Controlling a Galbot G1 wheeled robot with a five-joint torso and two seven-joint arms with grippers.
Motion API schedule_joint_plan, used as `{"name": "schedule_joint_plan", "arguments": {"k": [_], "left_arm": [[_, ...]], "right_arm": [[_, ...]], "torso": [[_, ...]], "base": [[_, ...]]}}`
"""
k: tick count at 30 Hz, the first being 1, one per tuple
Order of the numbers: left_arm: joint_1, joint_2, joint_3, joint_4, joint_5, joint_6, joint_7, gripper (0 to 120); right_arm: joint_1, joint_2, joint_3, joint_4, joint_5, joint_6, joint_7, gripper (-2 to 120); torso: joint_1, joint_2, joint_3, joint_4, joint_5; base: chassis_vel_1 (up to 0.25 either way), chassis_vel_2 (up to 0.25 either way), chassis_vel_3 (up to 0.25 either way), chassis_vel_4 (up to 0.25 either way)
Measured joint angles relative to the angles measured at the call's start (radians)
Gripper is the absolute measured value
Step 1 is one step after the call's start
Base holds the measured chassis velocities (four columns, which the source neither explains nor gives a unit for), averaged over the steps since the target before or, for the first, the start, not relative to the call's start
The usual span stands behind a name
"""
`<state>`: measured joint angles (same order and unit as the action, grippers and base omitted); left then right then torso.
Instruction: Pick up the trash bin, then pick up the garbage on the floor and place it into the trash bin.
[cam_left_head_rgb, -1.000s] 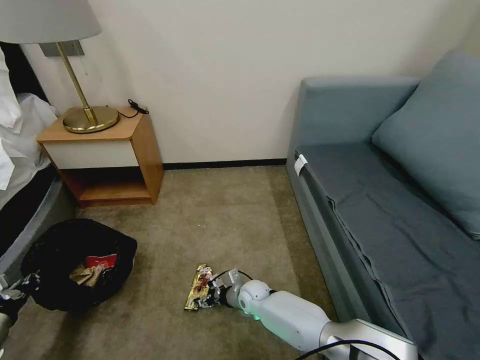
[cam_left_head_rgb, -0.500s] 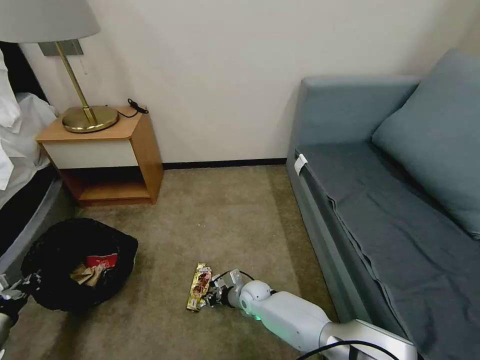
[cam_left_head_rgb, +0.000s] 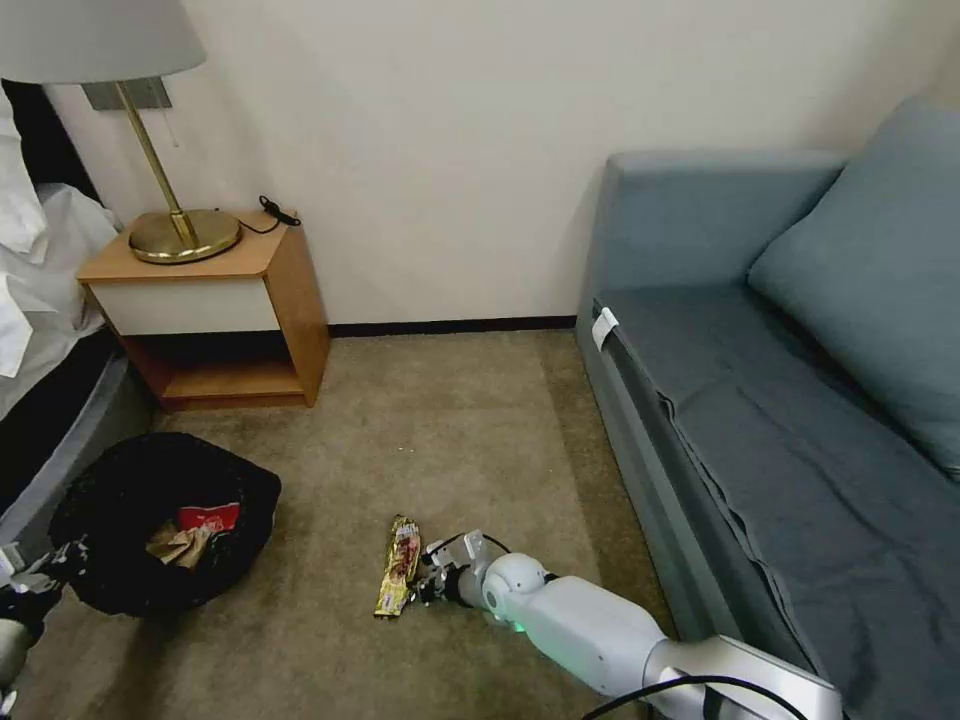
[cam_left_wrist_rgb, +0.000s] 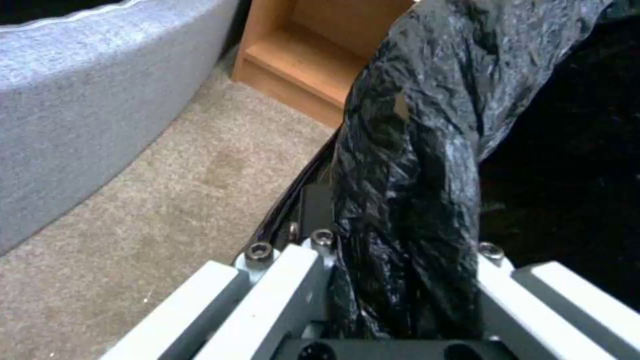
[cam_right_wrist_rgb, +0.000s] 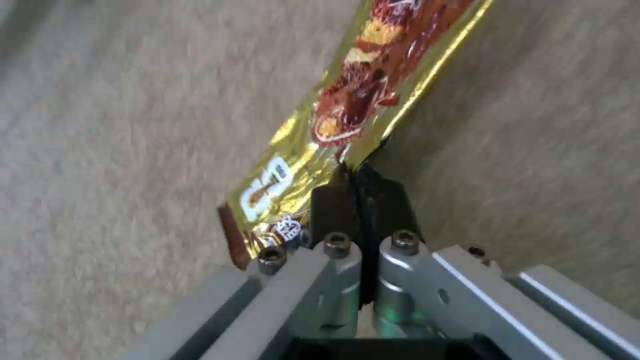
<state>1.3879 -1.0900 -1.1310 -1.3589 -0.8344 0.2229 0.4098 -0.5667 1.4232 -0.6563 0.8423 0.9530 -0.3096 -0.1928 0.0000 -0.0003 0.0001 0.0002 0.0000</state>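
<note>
The trash bin (cam_left_head_rgb: 120, 585), lined with a black bag, hangs low at the left over the carpet. My left gripper (cam_left_head_rgb: 30, 588) is shut on its rim; the left wrist view shows the bag (cam_left_wrist_rgb: 413, 165) bunched between the fingers (cam_left_wrist_rgb: 313, 205). Inside the bin lie two pieces of garbage, a red-and-white carton (cam_left_head_rgb: 210, 517) and brown crumpled paper (cam_left_head_rgb: 175, 545). A gold-brown snack wrapper (cam_left_head_rgb: 400, 565) is being lifted off the carpet, held by one long edge. My right gripper (cam_left_head_rgb: 430, 582) is shut on that wrapper's edge (cam_right_wrist_rgb: 347, 125), its black fingertips (cam_right_wrist_rgb: 333, 200) pressed together.
A wooden nightstand (cam_left_head_rgb: 210, 310) with a brass lamp (cam_left_head_rgb: 185, 235) stands at the back left, next to a bed (cam_left_head_rgb: 40, 300). A blue-grey sofa (cam_left_head_rgb: 780, 420) runs along the right. Open carpet (cam_left_head_rgb: 440, 430) lies between them.
The wrapper lay flat a second ago; now it is narrower and tipped on edge in the right gripper's pinch. The bin and the left gripper have held still.
</note>
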Motion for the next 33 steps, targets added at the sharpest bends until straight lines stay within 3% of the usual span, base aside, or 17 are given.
{"name": "schedule_joint_plan", "arguments": {"k": [26, 33], "left_arm": [[-0.028, -0.011, 0.026, -0.021, 0.018, 0.021, -0.008, 2], [-0.028, -0.012, 0.035, -0.014, 0.017, 0.021, -0.008, 2]], "right_arm": [[0.084, -0.158, 0.091, 0.281, 0.099, -0.02, 0.09, 0], [0.122, -0.236, 0.103, 0.417, 0.143, -0.028, 0.138, 0]], "torso": [[0.0, 0.0, 0.0, -0.0002, 0.0002], [0.0, 0.0, 0.0, -0.0001, 0.0]], "base": [[0.0, 0.0, 0.0, 0.0], [0.0, 0.0, 0.0, 0.0]]}}
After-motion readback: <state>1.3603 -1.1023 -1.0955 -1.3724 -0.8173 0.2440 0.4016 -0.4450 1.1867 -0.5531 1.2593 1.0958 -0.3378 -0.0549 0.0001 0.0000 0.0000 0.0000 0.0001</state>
